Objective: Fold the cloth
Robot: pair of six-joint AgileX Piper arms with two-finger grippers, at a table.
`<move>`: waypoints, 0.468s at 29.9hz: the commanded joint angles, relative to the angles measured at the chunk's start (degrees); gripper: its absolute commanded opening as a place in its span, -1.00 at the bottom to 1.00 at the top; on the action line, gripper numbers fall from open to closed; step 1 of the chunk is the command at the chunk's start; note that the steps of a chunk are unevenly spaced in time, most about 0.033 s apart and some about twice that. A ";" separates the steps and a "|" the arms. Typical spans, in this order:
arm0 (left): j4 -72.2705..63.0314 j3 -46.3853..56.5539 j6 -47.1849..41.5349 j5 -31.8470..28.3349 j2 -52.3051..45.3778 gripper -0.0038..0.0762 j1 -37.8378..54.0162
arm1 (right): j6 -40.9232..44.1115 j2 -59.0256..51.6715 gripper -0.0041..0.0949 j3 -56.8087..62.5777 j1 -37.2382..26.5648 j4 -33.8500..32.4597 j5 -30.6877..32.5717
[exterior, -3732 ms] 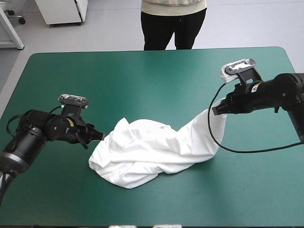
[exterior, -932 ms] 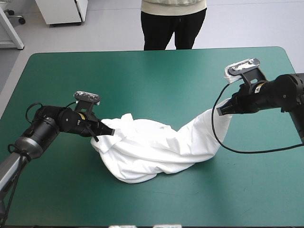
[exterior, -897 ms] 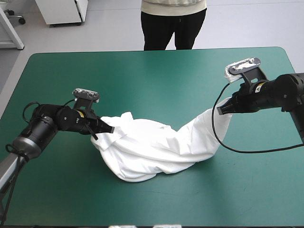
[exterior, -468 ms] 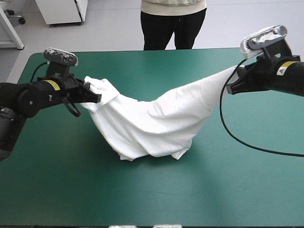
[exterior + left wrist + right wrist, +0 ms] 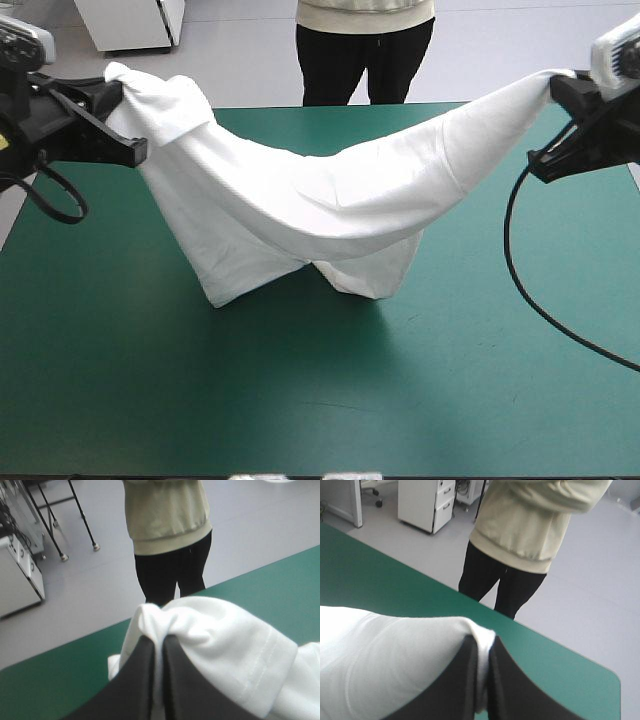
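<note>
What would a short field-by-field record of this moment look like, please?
T-shirt: white, lifted and stretched between both hands, middle sagging
lowest folds: appear to hang clear of the table
left hand: shut on the T-shirt, raised near the table's far left corner
right hand: shut on the T-shirt, raised by the table's right edge
fold: not yet made; cloth hangs bunched, not flat

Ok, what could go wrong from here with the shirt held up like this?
The left gripper and right gripper each pinch just a small bunch of the T-shirt, so pulling wider might slip it free. Its sagging lower part hangs over the teal-green table, so it may well lay down creased.
</note>
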 commanded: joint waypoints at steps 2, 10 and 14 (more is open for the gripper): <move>-0.15 -8.62 2.01 -2.15 -1.49 -0.93 -0.24 | -1.34 -1.91 -0.92 -6.81 -0.13 -0.18 -4.15; -1.47 -20.96 4.10 -4.83 -1.49 -0.93 -0.24 | -3.26 -2.18 -0.92 -17.96 -0.13 -1.62 -4.69; -2.31 -24.72 4.38 -5.83 -1.49 -0.93 -0.24 | -3.76 -2.18 -0.92 -23.14 -0.13 -1.48 -5.75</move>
